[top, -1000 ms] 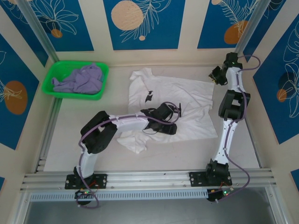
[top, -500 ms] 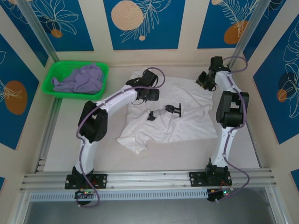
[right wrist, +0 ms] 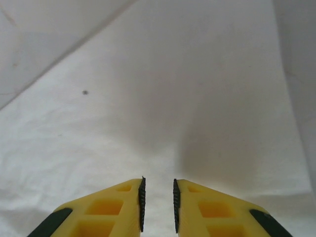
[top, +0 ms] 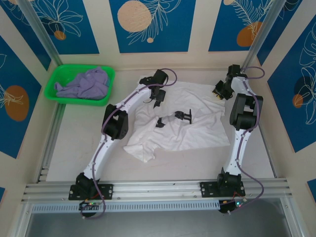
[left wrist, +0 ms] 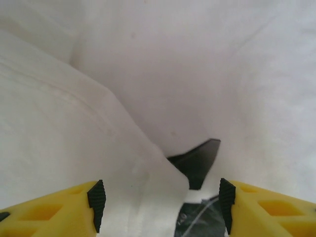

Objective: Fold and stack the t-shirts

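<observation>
Green basket holds 1 lavender t-shirt; right of basket, 1 white t-shirt lies rumpled on desk, left claw apart on it, right claw narrowed to a slit, grip on cloth: cannot tell.

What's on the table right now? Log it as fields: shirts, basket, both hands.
white t-shirt: spread out, rumpled, between the arms, print facing up
lavender t-shirt: bunched inside the green basket, far left
left hand: jaws open, low over a fold of the white t-shirt, near the print
right hand: jaws nearly together at the white t-shirt's far right edge; grip unclear
stack: none yet
</observation>
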